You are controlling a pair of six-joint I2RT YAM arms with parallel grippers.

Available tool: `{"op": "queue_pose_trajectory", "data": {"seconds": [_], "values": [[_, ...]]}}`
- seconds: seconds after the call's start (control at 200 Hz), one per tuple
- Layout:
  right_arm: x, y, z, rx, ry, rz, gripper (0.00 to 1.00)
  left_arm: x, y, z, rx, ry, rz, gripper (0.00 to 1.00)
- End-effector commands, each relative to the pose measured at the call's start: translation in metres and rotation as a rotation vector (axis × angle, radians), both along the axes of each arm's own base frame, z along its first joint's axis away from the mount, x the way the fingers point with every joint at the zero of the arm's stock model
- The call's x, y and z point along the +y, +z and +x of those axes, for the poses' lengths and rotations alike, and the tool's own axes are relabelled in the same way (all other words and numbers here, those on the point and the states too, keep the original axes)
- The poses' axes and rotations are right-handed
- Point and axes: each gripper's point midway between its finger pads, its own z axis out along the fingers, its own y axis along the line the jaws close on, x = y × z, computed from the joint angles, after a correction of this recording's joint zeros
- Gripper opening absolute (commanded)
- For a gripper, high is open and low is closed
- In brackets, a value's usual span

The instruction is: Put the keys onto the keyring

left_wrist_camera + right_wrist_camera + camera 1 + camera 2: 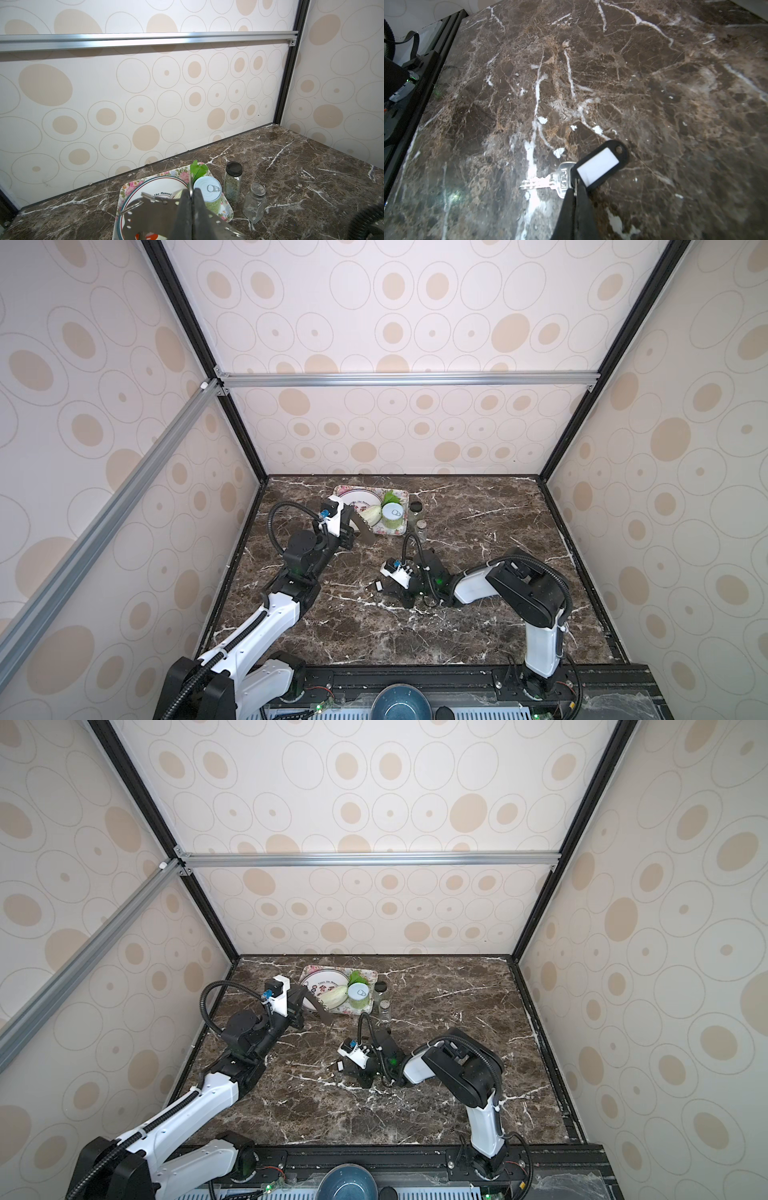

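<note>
Right wrist view: right tool (575, 188) pinches the black-tagged key (600, 164); its silver blade (537, 183) is unresolved in both top views. Left wrist view: left tool (192, 194) clamps the keyring (149, 216).

Mock-kitchen robot test cell, wallpapered panels (415, 323), aluminium rail (407, 379), marble-look tabletop (478, 635)

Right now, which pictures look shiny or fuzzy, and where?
In the right wrist view, a pale glare patch sits on the marble tabletop, whose outer parts are smeared, while the black-tagged key looks sharp. In the left wrist view, the aluminium rail shines white, and the left gripper, close to the lens, looks soft. In both top views, the wide lens splays the walls outward.
</note>
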Motion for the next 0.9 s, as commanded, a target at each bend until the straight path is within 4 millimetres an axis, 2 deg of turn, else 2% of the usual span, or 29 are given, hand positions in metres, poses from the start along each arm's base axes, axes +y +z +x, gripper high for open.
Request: {"op": "queue_pose_trajectory", "data": {"seconds": [0.0,0.165,0.33,0.47,0.59,0.76,0.895], "values": [[-0.002,0.021,-0.001,-0.028,-0.016,0.046,0.00,0.003,0.024,-0.004,-0.075,0.001,-0.033,0.00],[-0.021,0.051,0.005,-0.056,-0.162,0.093,0.00,0.001,0.024,-0.005,-0.074,-0.016,-0.029,0.00],[-0.064,0.085,0.010,-0.051,-0.404,0.122,0.00,-0.011,0.022,-0.006,-0.071,-0.082,-0.012,0.00],[-0.104,0.107,0.015,-0.022,-0.613,0.072,0.00,-0.036,0.020,-0.010,-0.055,-0.228,0.015,0.00],[-0.132,0.134,0.015,-0.013,-0.731,0.027,0.00,-0.057,0.014,-0.011,-0.029,-0.342,0.048,0.00],[-0.169,0.170,0.017,0.019,-0.830,-0.011,0.00,-0.081,0.008,-0.017,-0.033,-0.416,0.118,0.00],[-0.198,0.187,0.027,0.031,-0.888,-0.015,0.00,-0.108,-0.003,-0.026,-0.057,-0.463,0.236,0.00]]}}
